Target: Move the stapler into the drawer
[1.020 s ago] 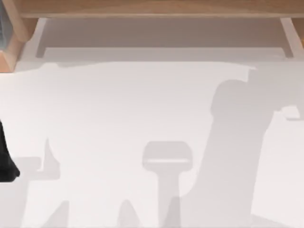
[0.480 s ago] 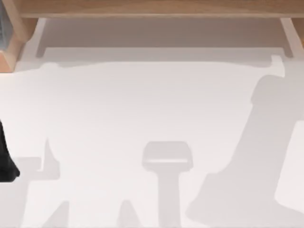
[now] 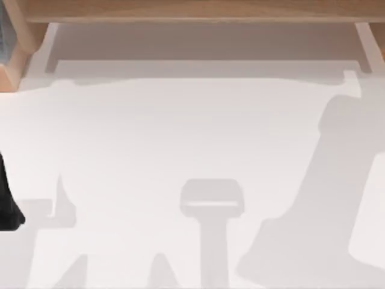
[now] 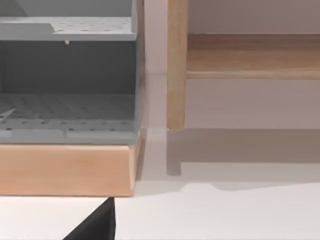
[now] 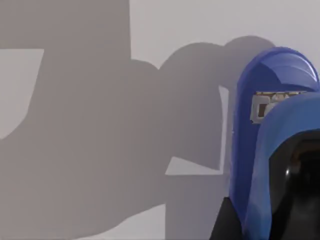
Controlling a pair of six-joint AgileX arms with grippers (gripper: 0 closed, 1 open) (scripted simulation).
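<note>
right wrist view shows the bright blue wedge-shaped stapler (image 5: 272, 150) close up above the white counter (image 5: 190, 30); whether the right tool pinches it, i cannot tell.

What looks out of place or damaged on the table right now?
Nothing stands out. The blue stapler looks intact close under the right wrist camera, and the wooden shelf stands square at the table's far edge.

Bright, even light; soft grey shadows
</note>
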